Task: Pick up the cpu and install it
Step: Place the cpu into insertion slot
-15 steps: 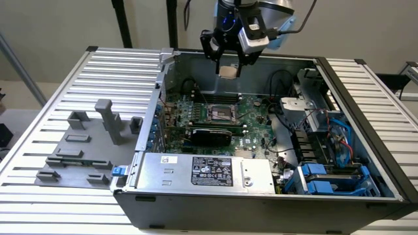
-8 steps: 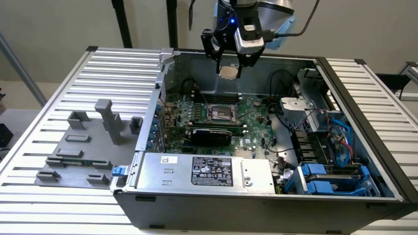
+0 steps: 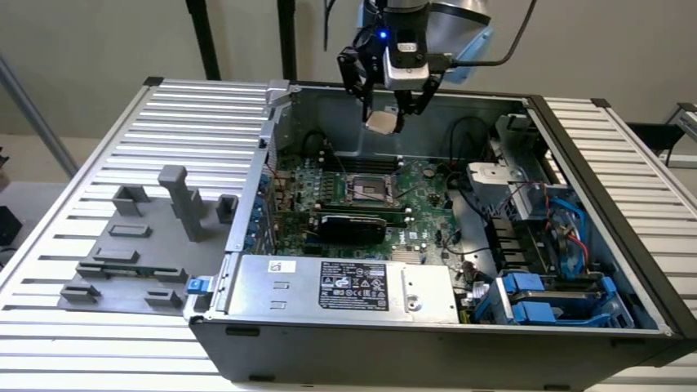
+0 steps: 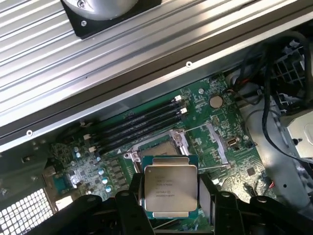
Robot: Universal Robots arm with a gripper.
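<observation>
Hand (image 3: 386,113) is clamping the cpu (image 4: 168,188) by two opposite edges. Black fingers (image 4: 128,211) are sitting partly apart with the chip filling the gap. Cpu is hanging in the air, its silvery printed top facing the wrist camera and a green border showing around it. It is hovering over the open socket (image 4: 164,146), clear of it. In the exterior view it is sitting high over the back part of the green motherboard (image 3: 419,204), near the case's rear wall. Dark memory slots (image 4: 142,122) are running just beside the socket, and a coin battery (image 4: 215,101) is lying further off on the board.

Motherboard is lying flat inside an open computer case (image 3: 436,347). Silver box (image 3: 348,286) with a black label is sitting at the case's near edge. Blue cables (image 3: 566,237) and blue brackets (image 3: 534,294) are crowding the exterior view's right side.

Case is resting on a ribbed metal desk (image 3: 98,359). Grey tray (image 3: 130,261) with upright blocks is lying on the desk at the exterior view's left, beside the case. Plain pale wall (image 3: 87,41) and black poles (image 3: 201,37) are standing behind.
</observation>
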